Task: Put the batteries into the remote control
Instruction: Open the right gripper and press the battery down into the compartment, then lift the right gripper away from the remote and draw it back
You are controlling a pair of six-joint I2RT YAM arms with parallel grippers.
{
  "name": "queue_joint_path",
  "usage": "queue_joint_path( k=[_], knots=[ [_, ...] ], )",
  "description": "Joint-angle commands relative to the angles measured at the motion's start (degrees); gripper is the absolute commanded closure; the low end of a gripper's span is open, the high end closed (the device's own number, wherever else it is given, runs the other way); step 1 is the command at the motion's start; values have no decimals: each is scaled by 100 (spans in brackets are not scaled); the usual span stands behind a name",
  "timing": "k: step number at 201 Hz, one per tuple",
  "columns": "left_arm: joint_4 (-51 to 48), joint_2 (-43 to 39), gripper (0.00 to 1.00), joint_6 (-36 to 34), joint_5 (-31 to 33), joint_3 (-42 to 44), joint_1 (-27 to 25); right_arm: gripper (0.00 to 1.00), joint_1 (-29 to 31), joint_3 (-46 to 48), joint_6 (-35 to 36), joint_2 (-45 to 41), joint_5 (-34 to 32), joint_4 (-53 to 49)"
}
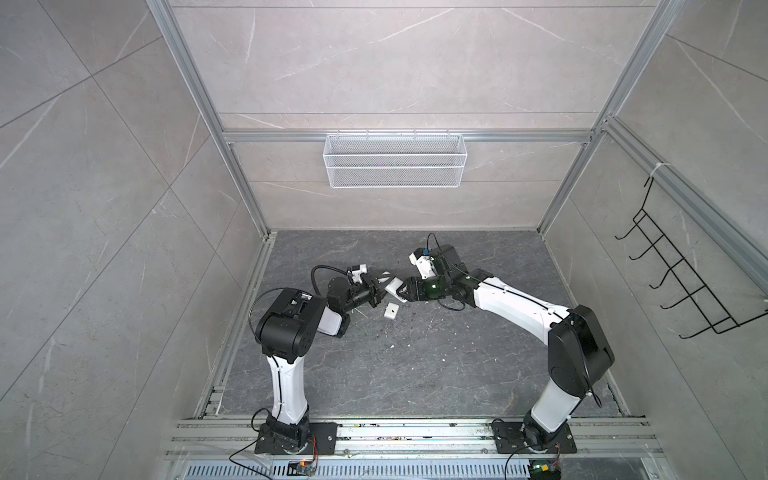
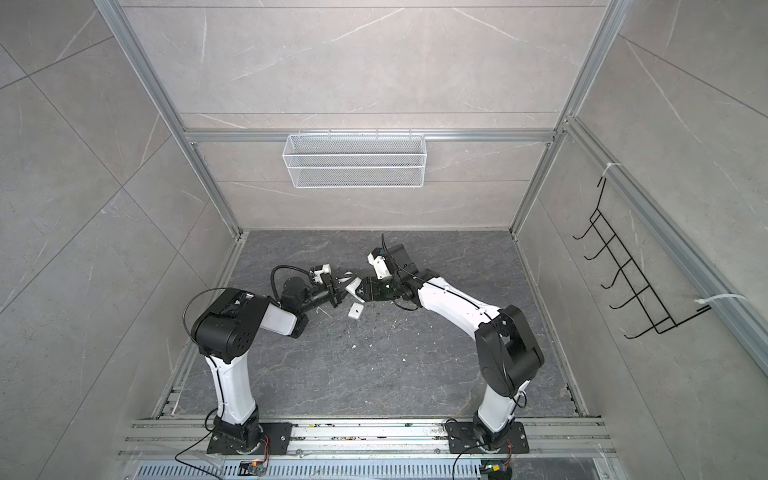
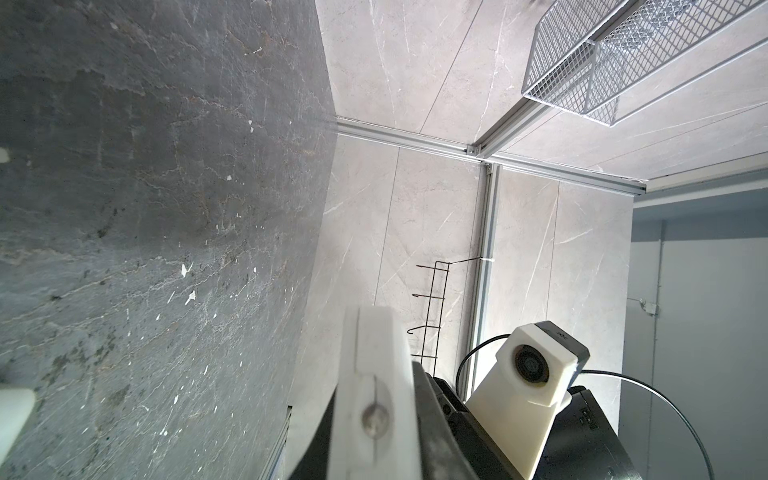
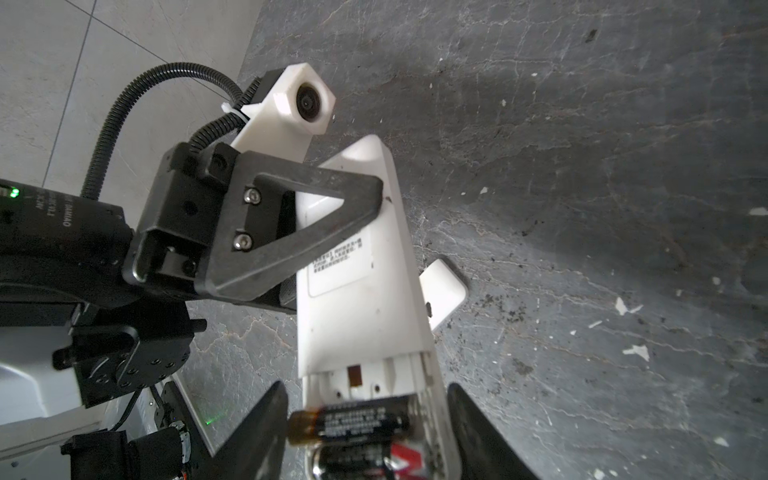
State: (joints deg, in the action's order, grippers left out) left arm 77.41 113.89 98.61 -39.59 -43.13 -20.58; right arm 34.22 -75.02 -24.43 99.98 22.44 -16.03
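1. left hand [image 1: 378, 294] is pinched tight across the labelled white back of the remote control [image 4: 365, 291], one dark finger on top and the other tucked under, holding it tilted above the bench [image 4: 582, 187].
2. in both top views the remote sits near mid-bench, bridging the two hands, with the right hand [image 2: 362, 293] coming in nose to nose at its open end.
3. the battery bay at that end is uncovered, and the batteries [image 4: 357, 426] lie in it side by side, dark bodies across the remote's width.
4. the battery nearer the remote's middle pokes its copper tip past the side edge.
5. right hand is spread, its fingers [image 4: 257, 436] standing either side of the bay. one looks to touch that copper tip, but whether it is squeezing i cannot tell, because the close view cuts off there.
6. the small white cover plate [image 1: 391, 310] lies flat on the bench just beside the remote, apart from both hands.
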Motion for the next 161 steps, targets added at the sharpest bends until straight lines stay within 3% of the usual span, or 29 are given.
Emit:
queue_joint_path(
  k=[1,41,137,161],
  knots=[
    [361,-235,100,32,-99,-90,-21,41,46,-216,-36,79,59,88],
    [361,-217,100,32,-93,-72,-17,42,50,-197,-54,66,94,98],
    [356,-251,100,79,-60,-149,-16,58,49,-96,-149,70,138,221],
    [359,-257,100,117,-49,-173,-25,57,50,-83,-168,33,113,208]
  ],
)
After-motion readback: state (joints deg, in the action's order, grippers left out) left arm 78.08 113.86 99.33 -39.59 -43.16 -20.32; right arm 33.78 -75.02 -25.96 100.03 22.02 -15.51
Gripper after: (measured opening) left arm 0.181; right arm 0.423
